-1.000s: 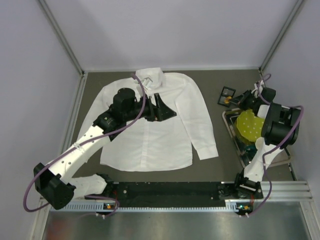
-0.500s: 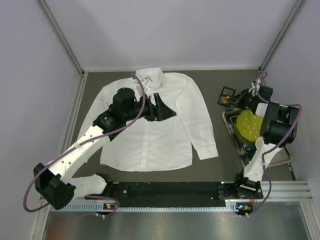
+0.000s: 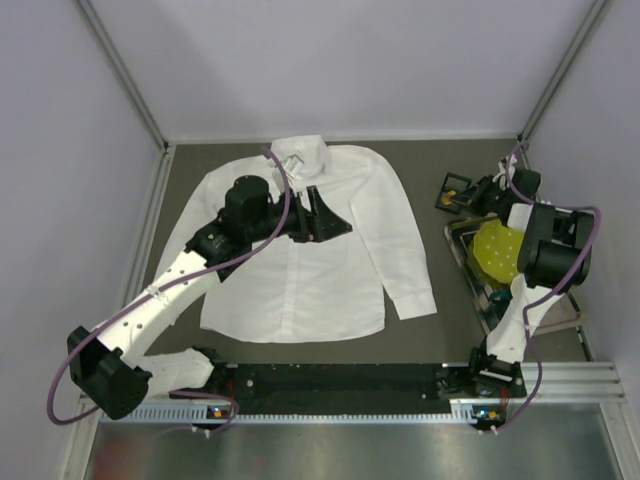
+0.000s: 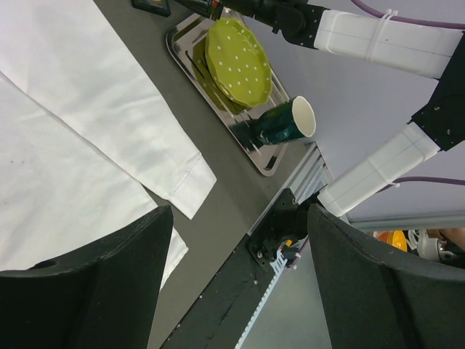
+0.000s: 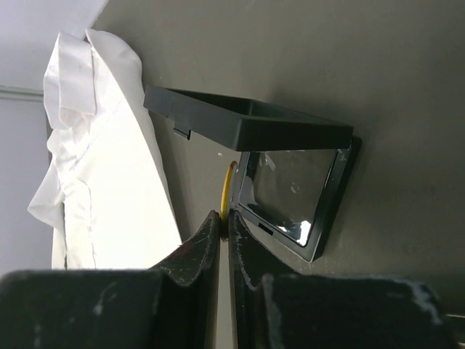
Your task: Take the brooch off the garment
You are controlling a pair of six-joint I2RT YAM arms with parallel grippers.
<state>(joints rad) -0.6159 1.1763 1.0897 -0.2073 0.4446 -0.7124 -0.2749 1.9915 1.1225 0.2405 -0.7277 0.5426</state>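
my right gripper is pinched shut on the brooch; its thin gold edge pokes out just past the fingertips. right ahead of them, beside the brooch, sits the open black box. i'd shift across over its glossy tray, clear of the rim, then ease the jaws apart slowly. beyond lies the shirt, brooch-free. my left gripper hangs spread wide, empty.

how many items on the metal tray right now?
2. A yellow-green dotted plate on the far half of the tray, and a dark green cup standing upright at the near end. More could hide under the plate.
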